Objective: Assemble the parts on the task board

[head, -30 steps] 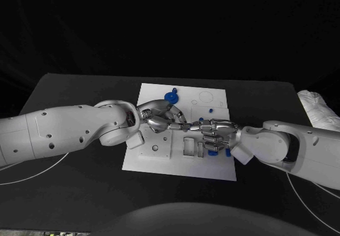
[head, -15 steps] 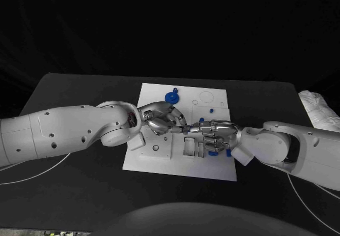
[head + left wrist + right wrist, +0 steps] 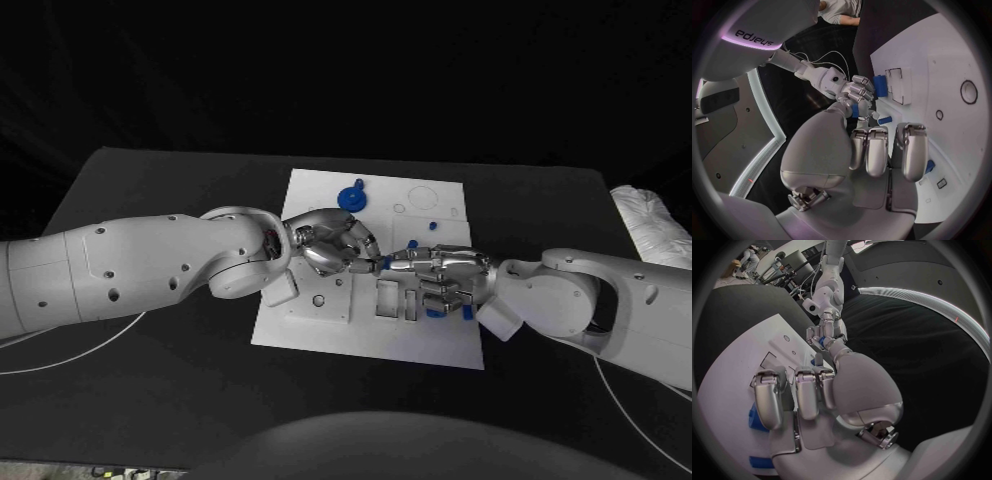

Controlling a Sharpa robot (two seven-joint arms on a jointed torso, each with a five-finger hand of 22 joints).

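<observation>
The white task board lies mid-table. Over its middle my left hand and right hand meet fingertip to fingertip, both with curled fingers. A small blue part sits pinched where they touch, against the left thumb and under the right hand's fingers. The right wrist view shows the same small blue part at the left hand's fingers. A round blue part stands near the board's far edge. A blue peg stands behind the right hand. Two blue pieces lie under it.
Rectangular slots and small holes are cut into the board near the hands. A white cloth bundle lies at the table's right edge. White cables trail over the black table on both sides.
Both hands have stayed joined at the fingertips and drifted slightly toward the board's near right. The right hand is still at about the same height over the slots.
</observation>
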